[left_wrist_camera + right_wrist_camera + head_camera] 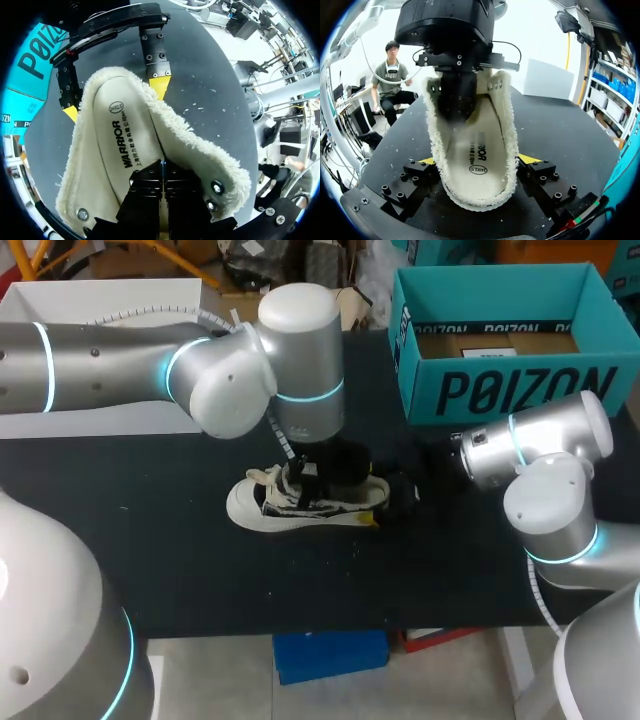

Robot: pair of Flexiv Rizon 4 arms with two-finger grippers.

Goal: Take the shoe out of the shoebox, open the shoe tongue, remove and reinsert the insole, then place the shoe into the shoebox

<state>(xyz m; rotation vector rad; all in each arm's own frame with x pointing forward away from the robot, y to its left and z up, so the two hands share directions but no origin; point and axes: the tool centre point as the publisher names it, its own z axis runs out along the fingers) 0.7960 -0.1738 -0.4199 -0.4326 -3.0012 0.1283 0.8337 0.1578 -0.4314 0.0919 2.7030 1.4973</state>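
Shoe [300, 508] clasped at heel by right gripper [479, 160]; closed left gripper [163, 169] inside it

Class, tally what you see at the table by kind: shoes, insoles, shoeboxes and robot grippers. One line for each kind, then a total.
shoe: 1
insole: 1
shoebox: 1
grippers: 2, the left gripper and the right gripper
Total: 5

White shoe [300, 506] on black table [150, 540], left arm [230, 370] above it, right arm [540, 452] beside, teal shoebox [520, 392] behind.
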